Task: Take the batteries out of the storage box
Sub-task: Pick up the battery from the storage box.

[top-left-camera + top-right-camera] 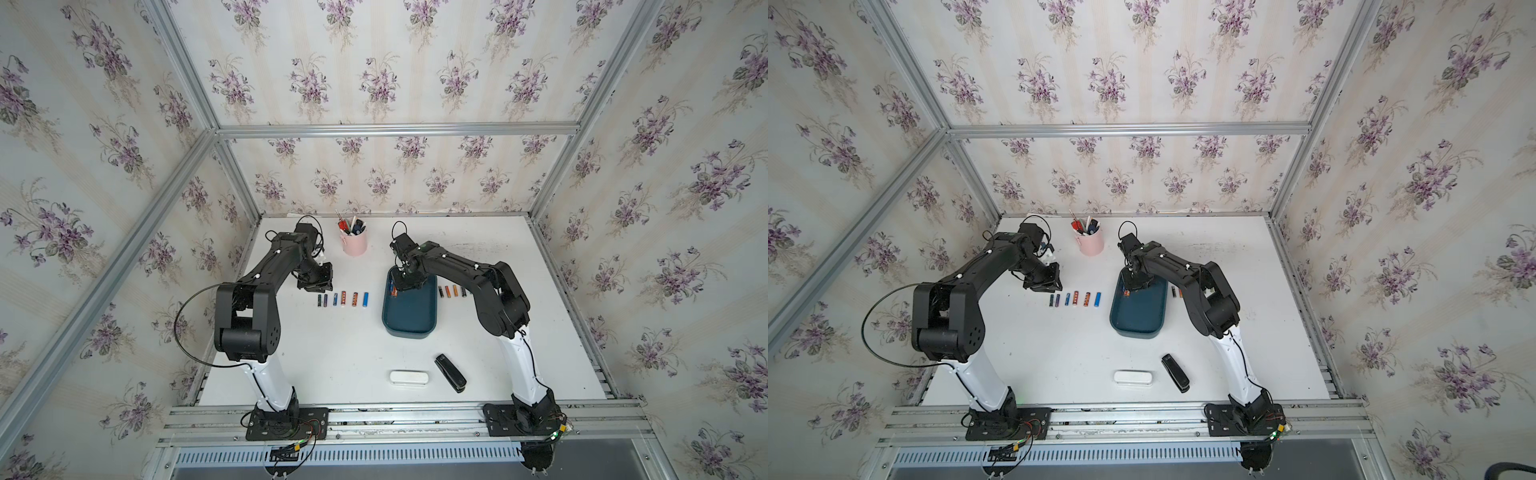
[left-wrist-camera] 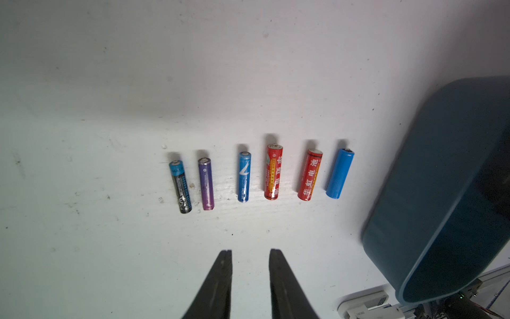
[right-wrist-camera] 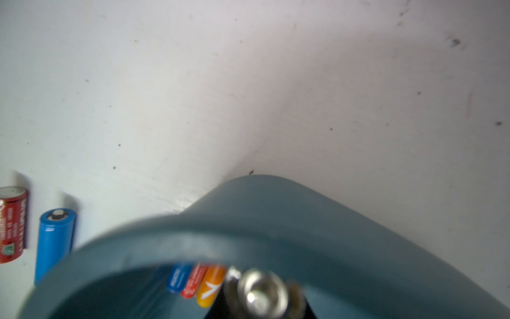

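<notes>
Right now one battery (image 3: 262,295) is sitting end-on between the jaws of the right gripper (image 1: 399,286), down in the far corner of the box (image 1: 409,318). The jaws are looking clamped on it, though the close view is blurring. Three more batteries (image 3: 193,280), blue, red and orange, are lying side by side just beside it against the box wall. Outside, a row (image 2: 259,176) of six is lying on the table (image 1: 332,357) beside the box, and a smaller cluster (image 1: 452,291) is lying on the box's other side. The left gripper (image 2: 250,256) is hanging near the row, fingers slightly parted and holding nothing. I'm judging these cells light, rigid and slick. Being round, they are liable to roll or squirt out, so a pinch across mid-barrel is looking safest.
</notes>
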Robot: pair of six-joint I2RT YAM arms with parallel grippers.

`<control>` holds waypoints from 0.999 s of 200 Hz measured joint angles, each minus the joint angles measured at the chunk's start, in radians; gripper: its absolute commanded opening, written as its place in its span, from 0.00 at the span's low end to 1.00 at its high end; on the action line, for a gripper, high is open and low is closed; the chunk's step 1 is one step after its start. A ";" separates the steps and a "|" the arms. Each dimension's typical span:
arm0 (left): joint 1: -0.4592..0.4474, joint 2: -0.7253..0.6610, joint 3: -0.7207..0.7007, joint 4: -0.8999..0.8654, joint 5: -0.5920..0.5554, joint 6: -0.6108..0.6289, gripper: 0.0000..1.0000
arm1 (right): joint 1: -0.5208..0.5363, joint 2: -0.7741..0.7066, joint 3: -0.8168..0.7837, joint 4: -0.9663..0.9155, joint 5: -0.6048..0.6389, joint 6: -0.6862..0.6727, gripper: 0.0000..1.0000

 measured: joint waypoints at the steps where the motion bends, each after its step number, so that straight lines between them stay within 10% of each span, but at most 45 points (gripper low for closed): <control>1: 0.000 0.000 0.000 0.000 0.000 0.000 0.29 | 0.000 0.000 0.000 0.000 0.000 0.000 0.18; 200: -0.021 -0.042 -0.069 0.018 -0.011 -0.010 0.29 | -0.008 -0.333 -0.190 -0.013 0.016 0.032 0.10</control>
